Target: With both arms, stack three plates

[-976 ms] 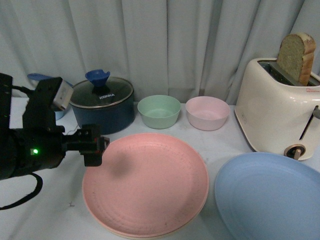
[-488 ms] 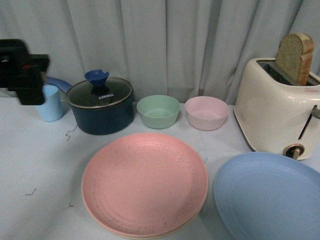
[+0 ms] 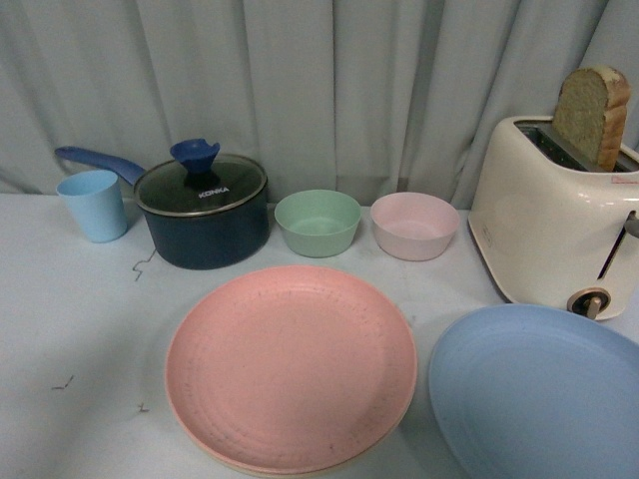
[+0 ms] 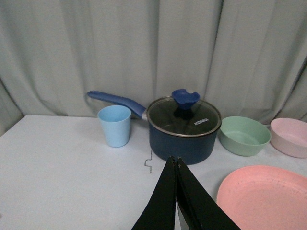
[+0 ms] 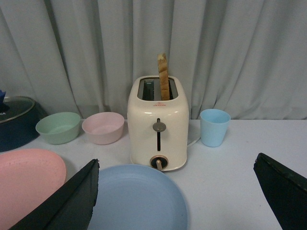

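- Pink plate point(image 3: 290, 369) is lying flat at the front middle of the bench point(image 3: 80, 329), sitting on top of the cream plate point(image 3: 349, 465). Only a thin cream rim is showing at the near edge.
- Blue plate point(image 3: 539, 394) is lying flat just to the right of that pair, a narrow gap between them. It is sitting in front of the toaster point(image 3: 554, 225) and is not stacked yet.
- Left hand point(image 4: 174, 160), seen in the left wrist view, is pressing its fingers together tip to tip and gripping nothing. It is hovering over bare bench and pointing toward the pot point(image 4: 182, 129).
- Right hand point(image 5: 176, 160), seen in the right wrist view, is spreading its fingers wide and holding nothing. The blue plate and toaster are lying ahead of it.
- Blue cup point(image 3: 95, 205), pot, green bowl point(image 3: 318, 222) and pink bowl point(image 3: 413, 226) are standing in a row along the curtain point(image 3: 319, 80).
- Bread slice point(image 3: 594, 115) is sticking up out of the toaster.
- Second blue cup point(image 5: 214, 127) is standing beside the toaster, on the side away from the bowls.
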Controlling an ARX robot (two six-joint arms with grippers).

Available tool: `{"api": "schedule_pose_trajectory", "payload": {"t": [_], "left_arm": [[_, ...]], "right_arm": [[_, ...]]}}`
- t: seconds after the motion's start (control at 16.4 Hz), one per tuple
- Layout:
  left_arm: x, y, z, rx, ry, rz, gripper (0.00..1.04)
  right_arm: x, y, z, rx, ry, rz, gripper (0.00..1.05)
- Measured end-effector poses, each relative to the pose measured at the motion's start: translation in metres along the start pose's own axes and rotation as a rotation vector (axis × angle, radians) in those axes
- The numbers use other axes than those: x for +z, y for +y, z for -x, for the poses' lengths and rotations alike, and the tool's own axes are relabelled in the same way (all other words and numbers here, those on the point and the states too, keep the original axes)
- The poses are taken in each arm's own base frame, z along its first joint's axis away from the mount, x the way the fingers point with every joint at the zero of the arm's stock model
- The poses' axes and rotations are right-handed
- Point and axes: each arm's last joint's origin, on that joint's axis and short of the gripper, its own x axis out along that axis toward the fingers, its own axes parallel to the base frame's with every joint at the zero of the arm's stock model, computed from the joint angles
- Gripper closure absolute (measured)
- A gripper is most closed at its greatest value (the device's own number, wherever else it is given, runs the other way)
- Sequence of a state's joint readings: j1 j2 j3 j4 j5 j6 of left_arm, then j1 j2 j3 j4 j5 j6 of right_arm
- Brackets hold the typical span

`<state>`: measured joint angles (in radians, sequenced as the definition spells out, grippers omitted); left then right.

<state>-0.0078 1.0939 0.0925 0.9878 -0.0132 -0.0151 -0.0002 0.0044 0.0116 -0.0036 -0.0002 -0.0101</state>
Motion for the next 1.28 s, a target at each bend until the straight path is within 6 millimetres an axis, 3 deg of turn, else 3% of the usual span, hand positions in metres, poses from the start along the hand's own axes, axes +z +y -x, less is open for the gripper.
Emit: {"api": "schedule_pose_trajectory", "payload": {"t": [0.67, 1.28], "left_arm": [[0.004, 0.001, 0.047, -0.004, -0.014, 0.0, 1.03], [0.006, 0.001, 0.057, -0.005, -0.022, 0.0, 1.03]], "right_arm": [[0.0, 0.0, 0.0, 0.0, 0.0, 0.0, 0.06], [0.0, 0.0, 0.0, 0.0, 0.0, 0.0, 0.06]]}}
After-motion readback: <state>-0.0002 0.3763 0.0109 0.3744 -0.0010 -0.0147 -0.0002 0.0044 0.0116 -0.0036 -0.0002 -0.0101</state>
